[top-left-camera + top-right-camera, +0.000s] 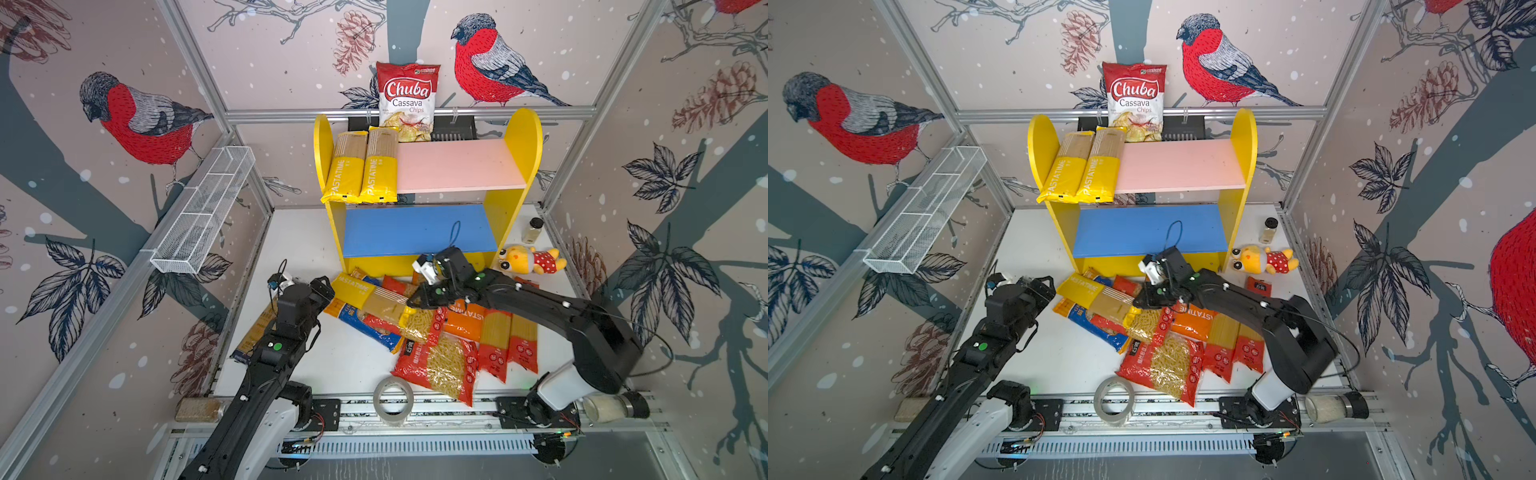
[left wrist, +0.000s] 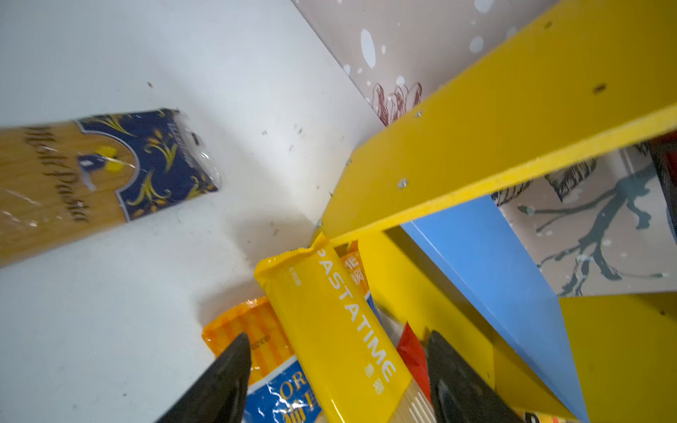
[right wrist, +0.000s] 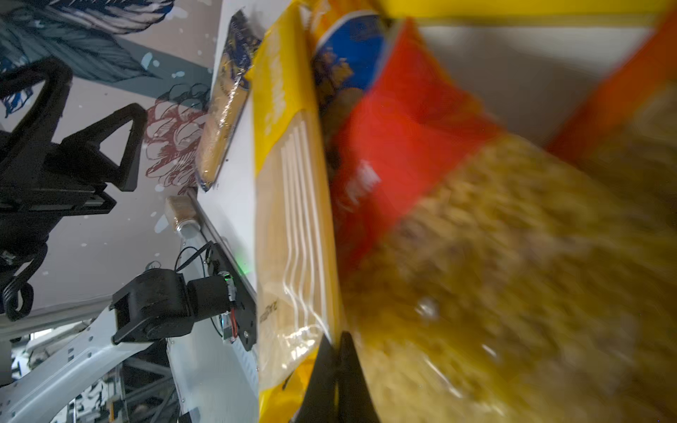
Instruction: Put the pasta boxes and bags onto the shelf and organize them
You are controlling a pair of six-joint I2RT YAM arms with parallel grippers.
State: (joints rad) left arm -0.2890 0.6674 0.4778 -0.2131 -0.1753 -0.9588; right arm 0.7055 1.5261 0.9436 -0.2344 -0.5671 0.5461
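Left tool point(image 2: 339, 336): opened wide, fingers either side of the top PASTATIME pack point(image 2: 315, 300) on the desk point(image 1: 353, 365) pile, no contact evident. Right tool point(image 3: 334, 340): fully closed, tips at that pack's far end; grip on the film not confirmable. Legible: "PASTATIME" on 2 packs point(image 1: 345, 174) point(image 1: 380, 172) lying side by side at the left of the shelf point(image 1: 528, 141), on its pink board point(image 1: 457, 166); "Chuba Cassava Chips" on the bag point(image 1: 407, 97) behind; "Pasta" on the navy-gold pack point(image 2: 110, 172).
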